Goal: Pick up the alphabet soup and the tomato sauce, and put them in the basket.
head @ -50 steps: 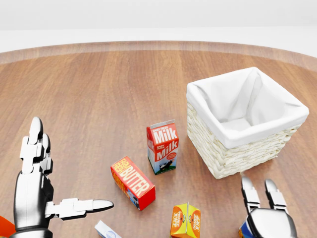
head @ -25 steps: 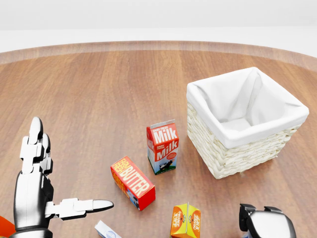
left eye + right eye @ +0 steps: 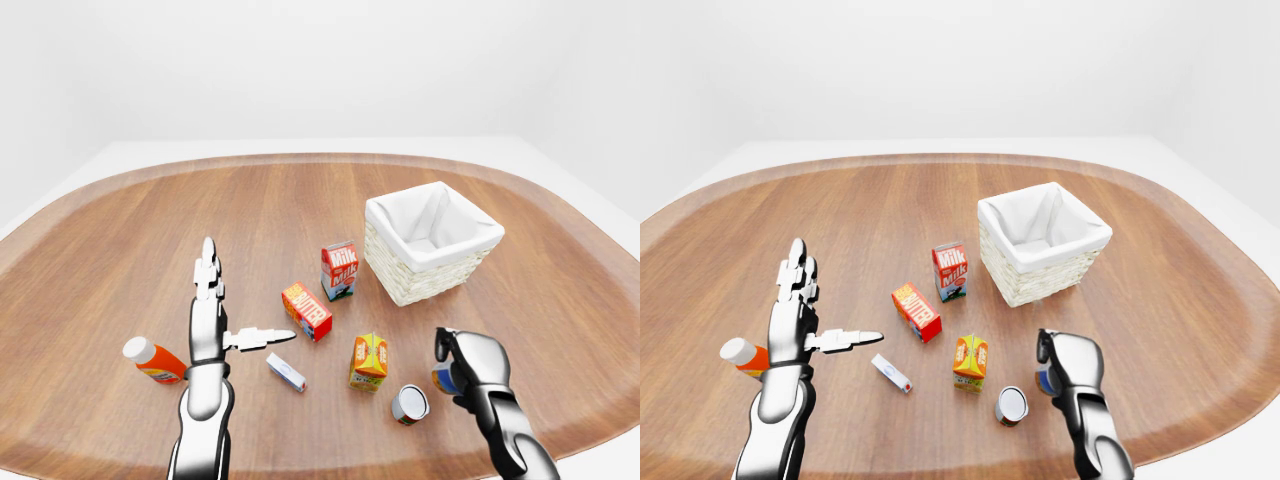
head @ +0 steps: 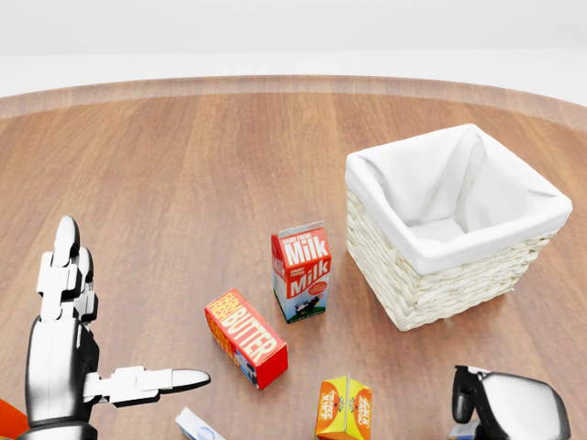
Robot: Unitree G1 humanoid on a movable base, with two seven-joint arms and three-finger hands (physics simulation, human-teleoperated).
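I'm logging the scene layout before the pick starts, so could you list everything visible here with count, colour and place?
Table: one, brown wood, fills the view.
Basket: one, pale wicker with white lining, right of centre, nothing visible inside.
Milk carton: one, red and white, upright, left of the basket.
Butter box: one, red-orange, lying below-left of the milk.
Juice carton: one, orange and yellow, below the butter.
Can: one, on its side, grey end showing, below-right of the juice carton.
Small box: one, white and blue, lying flat.
Bottle: one, orange with white cap, lying at left.
Second can: one, blue and orange, mostly hidden in the right hand.
Left hand: silver, open.
Right hand: silver, curled round the second can.
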